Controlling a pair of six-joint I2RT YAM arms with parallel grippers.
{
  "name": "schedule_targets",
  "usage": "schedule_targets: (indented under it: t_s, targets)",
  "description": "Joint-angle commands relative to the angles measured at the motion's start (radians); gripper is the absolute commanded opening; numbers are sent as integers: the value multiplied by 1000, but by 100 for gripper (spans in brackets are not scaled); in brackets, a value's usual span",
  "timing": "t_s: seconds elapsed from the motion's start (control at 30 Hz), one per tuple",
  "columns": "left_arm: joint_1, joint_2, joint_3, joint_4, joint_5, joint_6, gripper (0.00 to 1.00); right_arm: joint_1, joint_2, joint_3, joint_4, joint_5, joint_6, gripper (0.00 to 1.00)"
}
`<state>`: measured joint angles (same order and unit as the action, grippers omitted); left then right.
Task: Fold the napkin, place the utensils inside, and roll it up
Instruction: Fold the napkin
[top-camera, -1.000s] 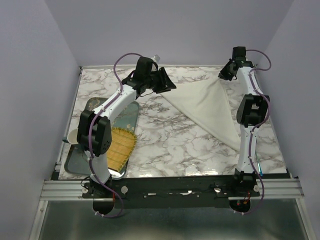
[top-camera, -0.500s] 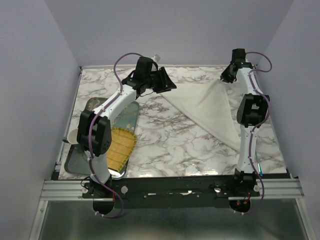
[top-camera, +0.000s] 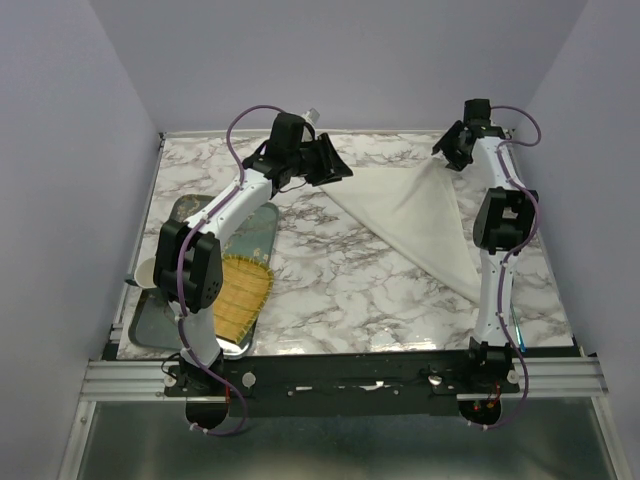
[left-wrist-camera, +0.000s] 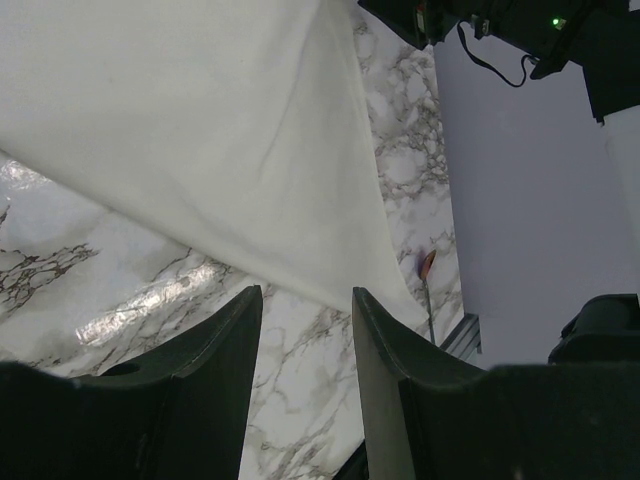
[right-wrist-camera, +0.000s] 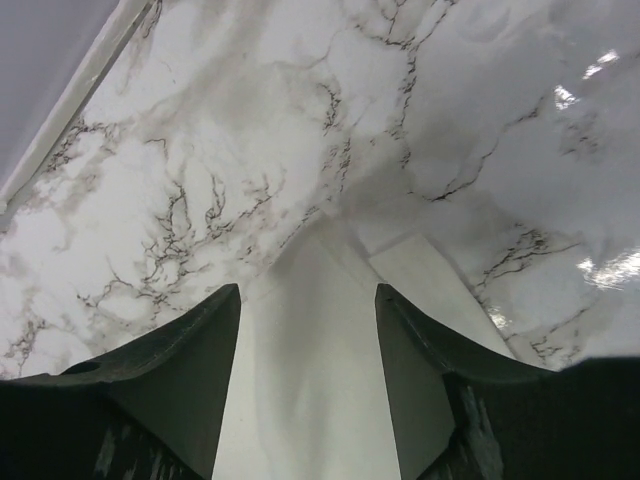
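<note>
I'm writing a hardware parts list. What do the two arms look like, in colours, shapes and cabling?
The left arm and the right arm match: white tubular links joined by boxy black joint housings. A thin purple cable loops along each arm from joint to joint. The jaws are matte black, flat and tapering toward the tips, as both wrist views show. No lettering or markings are legible.

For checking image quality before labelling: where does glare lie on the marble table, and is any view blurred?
Top external: faint sheen on the table by its near edge, nothing blurred. Left wrist: a bright glare patch below the napkin. Right wrist: glare spots at the right side, veins sharp.
</note>
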<state>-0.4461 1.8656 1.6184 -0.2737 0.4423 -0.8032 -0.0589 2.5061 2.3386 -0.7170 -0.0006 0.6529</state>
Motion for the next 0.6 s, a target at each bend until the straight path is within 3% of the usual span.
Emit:
schedule_targets:
  t_s: [0.0, 0.23, 0.37, 0.57]
  targets:
    - [6, -23, -12, 27, 38, -13, 50, -21, 79, 27, 37, -119, 82, 65]
    - [9, -22, 9, 8, 26, -2, 50, -24, 102, 33, 68, -104, 97, 55]
    - [10, -16, 8, 11, 30, -7, 50, -24, 102, 36, 70, -99, 93, 40]
    - [10, -13, 14, 13, 29, -7, 50, -24, 96, 50, 85, -90, 48, 28]
